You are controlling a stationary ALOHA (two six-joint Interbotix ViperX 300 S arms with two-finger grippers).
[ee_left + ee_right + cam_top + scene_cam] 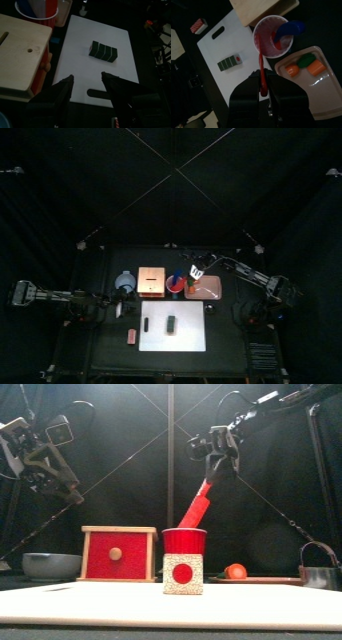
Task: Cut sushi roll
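Holding a red knife (pixel 198 502) by its handle, the right gripper (pixel 215 462) hangs high above the red cup (pixel 185 542). Its jaws are pinched on the knife, and the blade points down into the cup. In the right wrist view the knife (pixel 261 70) runs from the jaws to the cup (pixel 272 36).

The cup stands on the table, just beside a red wooden box (pixel 118 553) with a round knob. On the cup's other side lies a tray (pixel 319 85) with orange and green bits on it. A grey bowl (pixel 51 565) sits past the box, away from the cup.

The sushi roll (pixel 103 50) lies on the white board (pixel 80 65), near its middle. It is dark green and cut into a few slices that sit pressed together. From above, the roll (pixel 173 321) and board (pixel 187 333) are in front of the cup, toward the table's front edge.

The left gripper (pixel 85 86) is well above the table by the board's back left corner, on the box side of the cup. Its jaws are spread wide and hold nothing. The roll is a little way beyond them.

A small reddish block (pixel 130 335) lies off the board, on the box side.
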